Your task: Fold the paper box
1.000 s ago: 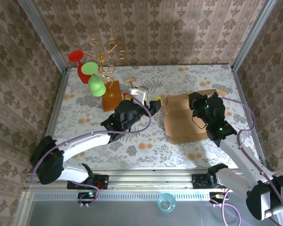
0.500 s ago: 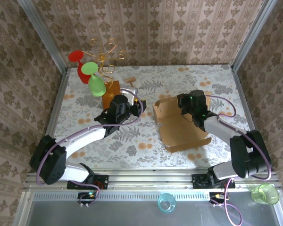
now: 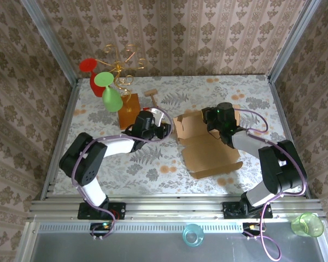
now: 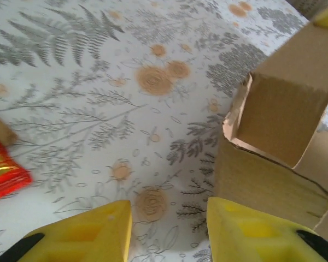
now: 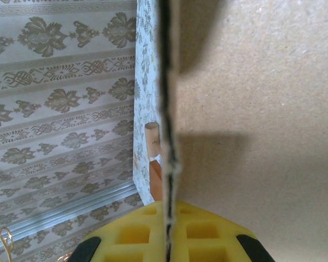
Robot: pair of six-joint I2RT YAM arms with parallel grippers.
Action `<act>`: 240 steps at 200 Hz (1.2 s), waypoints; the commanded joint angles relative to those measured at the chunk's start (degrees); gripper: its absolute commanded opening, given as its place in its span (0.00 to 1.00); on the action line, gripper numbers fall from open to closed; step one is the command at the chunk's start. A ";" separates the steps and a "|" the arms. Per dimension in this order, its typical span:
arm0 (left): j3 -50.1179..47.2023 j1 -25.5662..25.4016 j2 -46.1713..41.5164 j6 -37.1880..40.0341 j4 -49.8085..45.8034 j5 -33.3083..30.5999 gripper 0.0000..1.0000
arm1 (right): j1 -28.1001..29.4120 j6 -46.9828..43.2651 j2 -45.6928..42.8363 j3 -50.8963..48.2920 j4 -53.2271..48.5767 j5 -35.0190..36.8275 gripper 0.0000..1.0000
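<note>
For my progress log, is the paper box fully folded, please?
Partly: the paper box has walls standing at one end, the right gripper pinching one.

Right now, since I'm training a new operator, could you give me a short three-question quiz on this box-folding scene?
1. True or false: the left gripper clamps the paper box.
2. What is the right gripper shut on? A. nothing B. an edge of the paper box C. the left gripper
3. Fill in: in the top view, the wooden board lies to the ___ of the box.
Key: 1 false, its jaws stand open with nothing between them; 2 B; 3 left.
</note>
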 commanded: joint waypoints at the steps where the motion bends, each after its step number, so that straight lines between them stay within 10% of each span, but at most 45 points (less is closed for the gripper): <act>1: -0.68 -0.49 1.11 -1.84 10.02 5.07 0.43 | -0.61 -0.52 -0.13 0.51 1.92 -0.36 0.00; 240: 6.88 -10.22 10.26 5.25 8.64 -14.10 0.35 | -3.00 -1.32 5.82 -8.85 26.49 -8.75 0.00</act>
